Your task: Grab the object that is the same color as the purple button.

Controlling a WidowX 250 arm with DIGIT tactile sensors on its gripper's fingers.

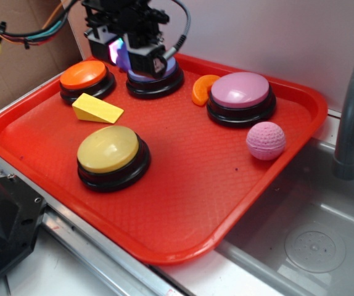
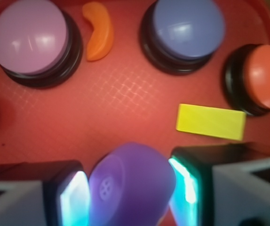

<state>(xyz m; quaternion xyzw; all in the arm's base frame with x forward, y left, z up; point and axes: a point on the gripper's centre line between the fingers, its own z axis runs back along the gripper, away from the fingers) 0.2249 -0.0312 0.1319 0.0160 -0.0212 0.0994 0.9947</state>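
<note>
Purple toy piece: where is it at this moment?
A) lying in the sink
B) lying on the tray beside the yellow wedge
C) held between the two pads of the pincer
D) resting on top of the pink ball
C: in the wrist view the purple toy piece sits clamped between the two lit pads of the pincer, above the red tray.

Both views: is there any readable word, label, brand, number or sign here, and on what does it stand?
No readable text in either view.
Whether the gripper body carries a warning sticker can't be told in the exterior view; anything there would be too small to read.
The purple object held between the fingers shows four small dots, not characters.
The buttons, the tray and the other toys carry no markings.
</note>
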